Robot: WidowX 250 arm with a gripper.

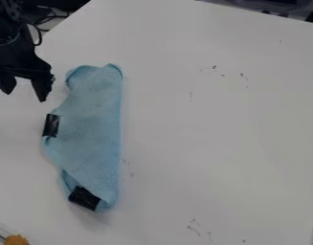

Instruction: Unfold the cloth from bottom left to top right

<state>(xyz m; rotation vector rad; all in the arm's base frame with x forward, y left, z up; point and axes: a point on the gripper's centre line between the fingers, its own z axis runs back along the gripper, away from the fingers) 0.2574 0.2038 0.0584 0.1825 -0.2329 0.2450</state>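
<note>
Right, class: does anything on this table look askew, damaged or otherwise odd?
The blue cloth lies bunched in an uneven strip, its left edge bulging, with a black patch there and another patch near its lower end. Small dark marks scuff the white table. No spill shows.
</note>
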